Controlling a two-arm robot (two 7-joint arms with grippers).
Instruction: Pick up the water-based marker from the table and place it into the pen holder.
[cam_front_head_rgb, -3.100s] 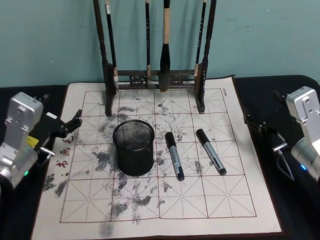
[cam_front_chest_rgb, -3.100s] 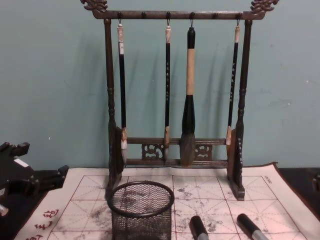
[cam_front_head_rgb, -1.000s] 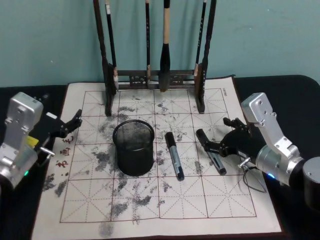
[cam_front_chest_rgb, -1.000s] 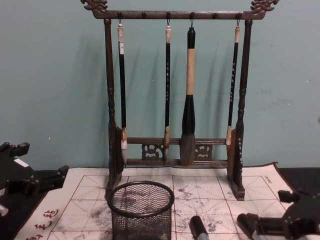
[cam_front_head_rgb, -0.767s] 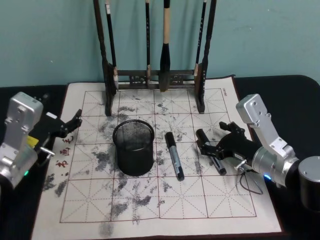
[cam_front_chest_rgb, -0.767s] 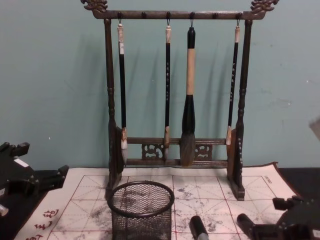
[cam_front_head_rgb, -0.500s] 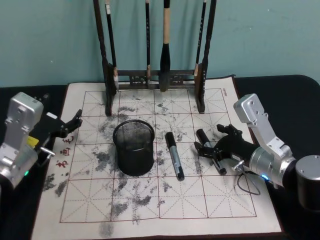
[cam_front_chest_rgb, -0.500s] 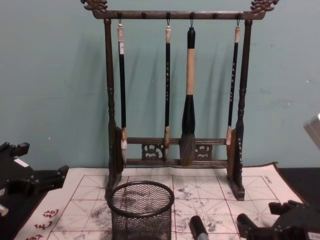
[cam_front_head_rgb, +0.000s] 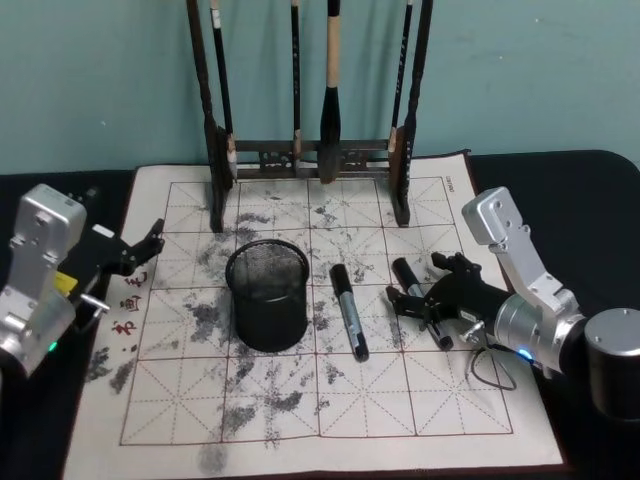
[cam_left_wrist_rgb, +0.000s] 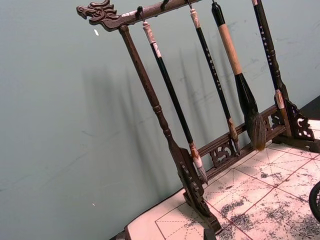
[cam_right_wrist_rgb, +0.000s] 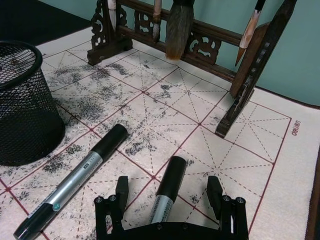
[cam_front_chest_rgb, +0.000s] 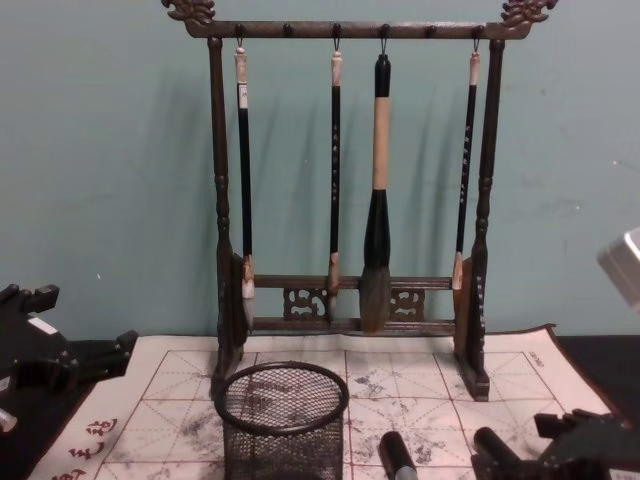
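Two black-and-silver water-based markers lie on the calligraphy mat right of the pen holder (cam_front_head_rgb: 267, 295), a black wire-mesh cup. My right gripper (cam_front_head_rgb: 422, 282) is open and low over the right marker (cam_front_head_rgb: 420, 300). In the right wrist view that marker (cam_right_wrist_rgb: 167, 192) lies between the fingers (cam_right_wrist_rgb: 121, 192), touching neither. The other marker (cam_right_wrist_rgb: 75, 187) lies nearer the pen holder (cam_right_wrist_rgb: 22, 120). From the chest, the right gripper (cam_front_chest_rgb: 545, 450) sits at the lower right beside the marker's cap (cam_front_chest_rgb: 490, 445). My left gripper (cam_front_head_rgb: 145, 248) rests open at the mat's left edge.
A tall dark wooden brush rack (cam_front_head_rgb: 315, 150) with several hanging brushes stands at the back of the mat (cam_front_head_rgb: 300, 420), behind the pen holder and the markers. The ink-stained mat lies on a black table, with a teal wall behind.
My right arm has come in from the right edge and edged left until its open fingers straddle the right marker. The left arm, both markers and the pen holder have stayed put.
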